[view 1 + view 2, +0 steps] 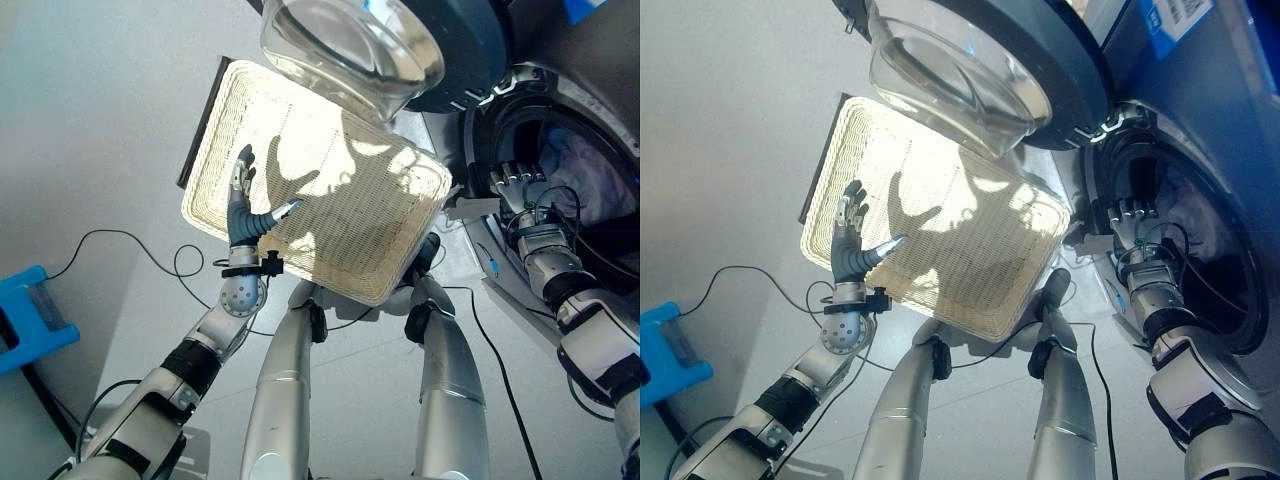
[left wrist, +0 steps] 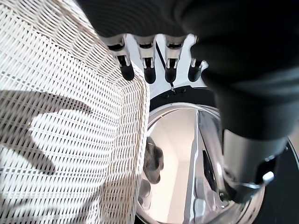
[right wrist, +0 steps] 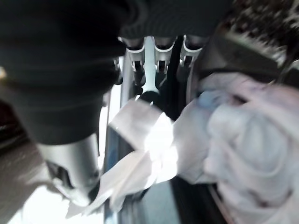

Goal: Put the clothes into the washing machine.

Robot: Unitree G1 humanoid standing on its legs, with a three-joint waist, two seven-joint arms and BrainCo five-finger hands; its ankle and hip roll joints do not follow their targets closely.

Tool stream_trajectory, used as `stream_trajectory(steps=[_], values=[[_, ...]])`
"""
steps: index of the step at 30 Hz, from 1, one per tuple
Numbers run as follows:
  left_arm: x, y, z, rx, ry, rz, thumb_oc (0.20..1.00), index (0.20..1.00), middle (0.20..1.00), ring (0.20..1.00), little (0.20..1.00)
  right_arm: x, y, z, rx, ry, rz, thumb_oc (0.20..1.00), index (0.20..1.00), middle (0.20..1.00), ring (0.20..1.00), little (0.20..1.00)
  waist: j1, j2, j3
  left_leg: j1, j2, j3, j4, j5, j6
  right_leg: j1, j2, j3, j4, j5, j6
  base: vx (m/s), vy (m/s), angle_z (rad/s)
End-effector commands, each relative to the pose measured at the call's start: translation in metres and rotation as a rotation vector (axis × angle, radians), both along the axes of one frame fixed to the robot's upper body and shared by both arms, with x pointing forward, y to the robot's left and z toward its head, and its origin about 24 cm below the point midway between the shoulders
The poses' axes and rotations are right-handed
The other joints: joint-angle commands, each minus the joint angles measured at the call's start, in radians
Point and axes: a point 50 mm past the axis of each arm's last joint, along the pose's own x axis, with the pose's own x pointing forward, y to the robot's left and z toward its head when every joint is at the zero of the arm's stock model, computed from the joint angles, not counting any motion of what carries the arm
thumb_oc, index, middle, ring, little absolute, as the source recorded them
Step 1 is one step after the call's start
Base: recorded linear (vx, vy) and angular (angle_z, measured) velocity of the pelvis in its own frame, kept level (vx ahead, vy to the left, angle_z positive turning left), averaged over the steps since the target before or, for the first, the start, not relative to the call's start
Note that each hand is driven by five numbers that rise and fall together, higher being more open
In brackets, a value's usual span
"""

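Clothes, a pale bundle of white and lilac cloth, lie inside the drum of the washing machine, just beyond the fingertips of the right hand. That hand reaches into the round opening, its fingers held out straight toward the cloth; in the right wrist view a white fold of fabric hangs just past the dark tips, though whether the fingers touch it cannot be told. The machine's door, a dark ring around a clear glass bowl, stands swung open, beside the right hand and above the left one. The left hand is spread wide, fingers straight and thumb stuck out to the side, holding nothing, its palm turned toward the pale woven laundry basket that sits on the grey floor in front of the machine. The basket's mesh wall lies close alongside this hand in the left wrist view. A blue box rests on the floor, well apart from the left hand on its outer side.
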Motion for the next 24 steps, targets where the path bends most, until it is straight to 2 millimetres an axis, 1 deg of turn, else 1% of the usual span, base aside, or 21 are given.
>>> stream_trajectory(steps=[1, 3, 7, 11, 14, 18, 19, 20, 24], values=[[-0.011, -0.011, 0.02, -0.02, -0.143, -0.049, 1.0, 1.0, 1.0, 1.0, 1.0, -0.005, -0.023, 0.017, -0.134, 0.081, -0.075, 1.0, 1.0, 1.0, 1.0, 1.0, 0.006, 0.078, -0.03, -0.047, -0.027, 0.043, 0.028, -0.041, -0.058, -0.057, -0.01, -0.041, 0.076, -0.023, 0.119, 0.0, -0.002, 0.04], [-0.012, -0.011, 0.021, -0.024, -0.149, -0.052, 1.0, 1.0, 1.0, 1.0, 1.0, -0.006, -0.027, 0.013, -0.109, 0.141, -0.12, 1.0, 1.0, 1.0, 1.0, 1.0, 0.007, 0.083, -0.03, -0.062, -0.03, 0.042, 0.029, -0.038, -0.062, -0.074, -0.013, -0.038, 0.078, -0.019, 0.12, 0.0, 0.002, 0.04], [-0.013, -0.013, 0.023, -0.026, -0.159, -0.056, 1.0, 1.0, 1.0, 1.0, 1.0, -0.009, -0.034, 0.007, -0.074, 0.196, -0.191, 1.0, 1.0, 1.0, 1.0, 1.0, 0.01, 0.092, -0.03, -0.078, -0.031, 0.039, 0.028, -0.034, -0.065, -0.093, -0.017, -0.032, 0.079, -0.014, 0.122, 0.0, 0.0, 0.0], [-0.015, -0.014, 0.023, -0.029, -0.169, -0.059, 1.0, 1.0, 1.0, 1.0, 1.0, -0.012, -0.04, 0.005, -0.062, 0.229, -0.237, 1.0, 1.0, 1.0, 1.0, 1.0, 0.012, 0.1, -0.03, -0.091, -0.03, 0.043, 0.032, -0.034, -0.066, -0.109, -0.024, -0.032, 0.084, -0.011, 0.124, 0.0, 0.0, 0.0], [-0.016, -0.014, 0.024, -0.03, -0.176, -0.062, 1.0, 1.0, 1.0, 1.0, 1.0, -0.013, -0.044, 0.007, -0.072, 0.256, -0.282, 1.0, 1.0, 1.0, 1.0, 1.0, 0.013, 0.104, -0.03, -0.1, -0.031, 0.045, 0.037, -0.035, -0.068, -0.122, -0.028, -0.03, 0.084, -0.006, 0.125, 0.0, 0.0, 0.0], [-0.017, -0.014, 0.024, -0.032, -0.179, -0.063, 1.0, 1.0, 1.0, 1.0, 1.0, -0.016, -0.049, 0.003, -0.085, 0.314, -0.331, 1.0, 1.0, 1.0, 1.0, 1.0, 0.012, 0.107, -0.03, -0.104, -0.031, 0.046, 0.038, -0.036, -0.069, -0.129, -0.029, -0.026, 0.086, -0.005, 0.124, 0.0, 0.0, 0.0], [-0.017, -0.014, 0.025, -0.033, -0.179, -0.061, 1.0, 1.0, 1.0, 1.0, 1.0, -0.017, -0.051, 0.002, -0.084, 0.332, -0.35, 0.868, 0.868, 0.868, 0.868, 0.868, 0.012, 0.108, -0.03, -0.105, -0.032, 0.045, 0.038, -0.037, -0.07, -0.131, -0.029, -0.025, 0.087, -0.007, 0.124, 0.0, 0.0, 0.0], [-0.017, -0.014, 0.025, -0.037, -0.179, -0.06, 1.0, 1.0, 1.0, 1.0, 1.0, -0.019, -0.052, -0.001, -0.07, 0.349, -0.366, 0.2, 0.2, 0.2, 0.2, 0.2, 0.013, 0.109, -0.03, -0.106, -0.032, 0.046, 0.038, -0.037, -0.069, -0.133, -0.03, -0.026, 0.09, -0.007, 0.124, 0.0, 0.0, 0.0], [-0.018, -0.014, 0.026, -0.039, -0.18, -0.064, 1.0, 1.0, 1.0, 1.0, 1.0, -0.021, -0.055, -0.002, -0.043, 0.332, -0.373, 0.2, 0.2, 0.2, 0.2, 0.2, 0.013, 0.109, -0.03, -0.101, -0.028, 0.047, 0.036, -0.036, -0.07, -0.13, -0.031, -0.027, 0.091, -0.008, 0.123, 0.0, 0.0, 0.0]])
